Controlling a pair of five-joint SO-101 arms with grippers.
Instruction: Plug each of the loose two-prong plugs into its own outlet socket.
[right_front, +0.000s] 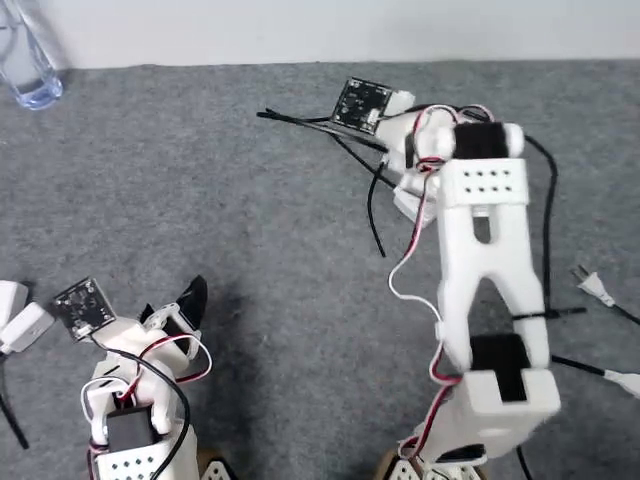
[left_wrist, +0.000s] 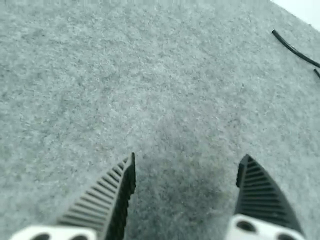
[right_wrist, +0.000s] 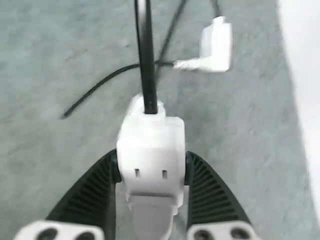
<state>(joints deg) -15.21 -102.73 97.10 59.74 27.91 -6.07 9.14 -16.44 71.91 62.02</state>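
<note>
Desk (right_front: 250, 260) surfaced in grey felt, viewed from above. Far left corner: clear plastic bottle (right_front: 28, 70), cut by the frame edge. Far centre: loose black cables (right_front: 295, 120) fanned over the felt, one end curling toward the middle. Left edge: white socket blocks (right_front: 22, 318) (two pieces, touching), with black cord (right_front: 10, 415) trailing nearward. Right edge: white two-prong plug (right_front: 597, 287), prongs pointing inward; nearer, second white plug (right_front: 622, 381) on a black lead (right_front: 580, 366). Right wrist view: white angled plug (right_wrist: 217, 42) flat on the felt, just beside the cables.
</note>
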